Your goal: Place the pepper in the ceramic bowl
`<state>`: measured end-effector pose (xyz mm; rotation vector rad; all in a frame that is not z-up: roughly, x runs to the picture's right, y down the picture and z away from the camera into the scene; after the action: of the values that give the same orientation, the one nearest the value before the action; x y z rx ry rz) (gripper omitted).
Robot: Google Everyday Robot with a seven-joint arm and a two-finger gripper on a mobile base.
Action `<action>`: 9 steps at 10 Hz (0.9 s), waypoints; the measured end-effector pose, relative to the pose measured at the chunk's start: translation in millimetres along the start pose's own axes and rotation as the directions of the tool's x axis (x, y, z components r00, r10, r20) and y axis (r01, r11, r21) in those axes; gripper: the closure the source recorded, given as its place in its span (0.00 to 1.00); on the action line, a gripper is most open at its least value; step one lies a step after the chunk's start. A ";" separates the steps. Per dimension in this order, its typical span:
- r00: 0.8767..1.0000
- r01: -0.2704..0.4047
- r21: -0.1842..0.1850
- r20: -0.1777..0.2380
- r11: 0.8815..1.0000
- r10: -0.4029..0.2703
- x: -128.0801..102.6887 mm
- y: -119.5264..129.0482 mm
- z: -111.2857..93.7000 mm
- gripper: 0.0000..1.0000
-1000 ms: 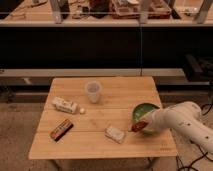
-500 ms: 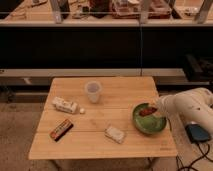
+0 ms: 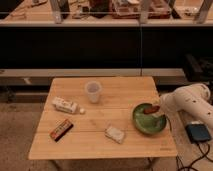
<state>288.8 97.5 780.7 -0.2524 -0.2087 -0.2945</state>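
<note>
The green ceramic bowl point(image 3: 148, 120) stands on the right side of the wooden table point(image 3: 125, 92). The small reddish-brown pepper point(image 3: 151, 108) is over the bowl's far right inner edge, at the tip of my gripper point(image 3: 155, 109). The gripper reaches in from the right on the white arm point(image 3: 187, 102) and is shut on the pepper, holding it just above the inside of the bowl. Whether the pepper touches the bowl cannot be told.
A translucent plastic cup point(image 3: 93, 91) stands at the table's middle back. A white bottle point(image 3: 65, 105) and a dark bar with orange markings point(image 3: 61, 129) lie at the left. A pale packet point(image 3: 115, 134) lies left of the bowl. A dark box point(image 3: 199, 133) sits on the floor at right.
The gripper carried the pepper from the bowl's near left rim up and right over the bowl. In the last half second it has shifted a little.
</note>
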 end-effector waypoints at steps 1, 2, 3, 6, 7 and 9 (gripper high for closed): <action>1.000 0.001 -0.001 0.003 1.000 -0.001 -0.9 -2.8 4.4 0.93; 1.000 0.004 -0.004 0.006 1.000 -0.004 -1.8 -3.7 8.9 0.83; 1.000 0.002 -0.007 0.014 1.000 -0.002 -4.0 -3.5 14.1 0.71; 0.999 -0.001 0.007 0.049 1.000 0.001 -12.1 -4.4 24.1 0.41; 0.998 -0.003 0.014 0.061 1.000 0.002 -14.5 -4.9 26.5 0.33; 0.996 0.006 0.012 0.084 1.000 -0.007 -19.9 -1.4 34.5 0.20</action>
<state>264.0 110.8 808.9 -0.2532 -0.2943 -0.2891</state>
